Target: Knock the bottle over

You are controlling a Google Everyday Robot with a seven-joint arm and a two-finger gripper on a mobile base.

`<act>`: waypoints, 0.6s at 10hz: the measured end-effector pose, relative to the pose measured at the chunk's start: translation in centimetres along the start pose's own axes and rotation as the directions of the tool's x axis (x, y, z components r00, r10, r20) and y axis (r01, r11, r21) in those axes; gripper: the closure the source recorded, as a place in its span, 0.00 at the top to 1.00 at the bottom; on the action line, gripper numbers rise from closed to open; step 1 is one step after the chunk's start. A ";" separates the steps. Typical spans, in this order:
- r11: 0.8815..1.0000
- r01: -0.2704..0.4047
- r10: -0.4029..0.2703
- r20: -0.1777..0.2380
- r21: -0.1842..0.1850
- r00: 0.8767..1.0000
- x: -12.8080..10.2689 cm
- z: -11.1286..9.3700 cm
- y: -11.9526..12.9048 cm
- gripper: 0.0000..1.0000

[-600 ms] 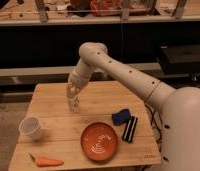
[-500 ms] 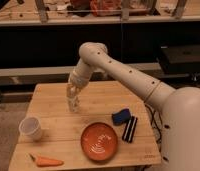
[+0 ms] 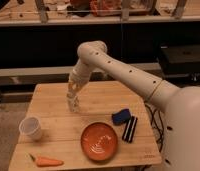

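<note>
My gripper (image 3: 73, 100) hangs down from the white arm (image 3: 118, 70) over the back left part of the wooden table (image 3: 98, 95). A small whitish upright shape right at the gripper's tip looks like the bottle (image 3: 74, 106). It stands on the table, close against the gripper. The two blend together, so I cannot tell whether they touch or whether the gripper is around the bottle or beside it.
A wide white cup (image 3: 31, 128) stands at the table's left. A carrot (image 3: 46, 161) lies at the front left. An orange plate (image 3: 99, 141) sits front centre, with a blue sponge (image 3: 121, 116) and a black object (image 3: 129, 129) to its right.
</note>
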 end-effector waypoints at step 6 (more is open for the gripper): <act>0.996 0.092 -0.090 -0.202 0.001 0.975 5.7 -0.5 -1.4 0.00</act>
